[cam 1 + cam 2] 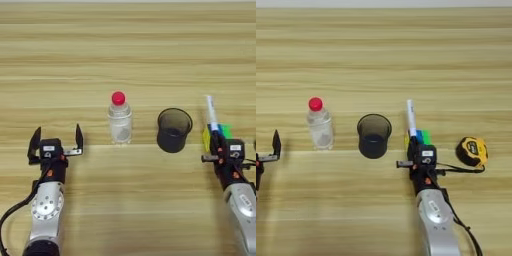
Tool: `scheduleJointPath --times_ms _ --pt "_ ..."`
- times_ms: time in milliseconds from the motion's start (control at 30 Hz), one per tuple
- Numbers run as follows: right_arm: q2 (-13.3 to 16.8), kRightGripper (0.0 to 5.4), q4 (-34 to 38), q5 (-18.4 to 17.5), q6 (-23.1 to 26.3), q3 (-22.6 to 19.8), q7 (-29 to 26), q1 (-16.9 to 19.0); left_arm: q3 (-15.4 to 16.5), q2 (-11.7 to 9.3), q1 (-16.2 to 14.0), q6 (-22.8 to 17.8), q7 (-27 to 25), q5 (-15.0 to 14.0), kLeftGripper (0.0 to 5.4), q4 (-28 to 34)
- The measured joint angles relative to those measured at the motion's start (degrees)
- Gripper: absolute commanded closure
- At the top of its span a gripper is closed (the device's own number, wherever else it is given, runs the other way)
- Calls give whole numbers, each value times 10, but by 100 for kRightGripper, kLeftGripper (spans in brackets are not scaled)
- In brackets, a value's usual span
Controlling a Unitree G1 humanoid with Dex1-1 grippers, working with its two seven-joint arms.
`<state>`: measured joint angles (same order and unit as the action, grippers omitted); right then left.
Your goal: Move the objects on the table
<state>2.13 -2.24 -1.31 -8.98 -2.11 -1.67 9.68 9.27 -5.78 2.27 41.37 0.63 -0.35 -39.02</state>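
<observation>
Left tool (56,138) parked at the near left of the tabletop (125,50), fingers spread wide, nothing between them. Right tool (414,138) clenched on the marker (411,116), white barrel pointing away toward the far edge. Cube (425,136) touching or just beside that tool, mostly hidden behind it. Tape measure (472,151) just right of the right tool, cord (456,170) trailing toward the wrist. Bottle (120,121) and dark cup (173,130) stood upright side by side, apart, between the arms.
</observation>
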Motion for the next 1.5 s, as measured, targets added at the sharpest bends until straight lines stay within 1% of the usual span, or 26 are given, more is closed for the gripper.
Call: scheduleJointPath --times_ms 133,300,500,800,1200,1233,1400,1500 --pt "6 466 17 -1 10 -12 0 0 0 0 0 0 0 0 0 0" --pt "26 466 24 -6 28 -56 12 2 0 0 0 0 0 0 0 0" --pt "41 466 -7 -7 45 -87 22 1 0 0 0 0 0 0 0 0" --pt "46 466 -67 0 47 -89 25 -6 0 0 0 0 0 0 0 0" --pt "46 466 -118 4 44 -83 24 -18 0 0 0 0 0 0 0 0" --pt "46 438 -122 5 44 -82 25 -20 0 0 0 0 0 0 0 0" --pt "46 388 -135 8 37 -82 25 -23 0 0 0 0 0 0 0 0" --pt "46 346 -135 10 35 -82 26 -24 0 0 0 0 0 0 0 0"
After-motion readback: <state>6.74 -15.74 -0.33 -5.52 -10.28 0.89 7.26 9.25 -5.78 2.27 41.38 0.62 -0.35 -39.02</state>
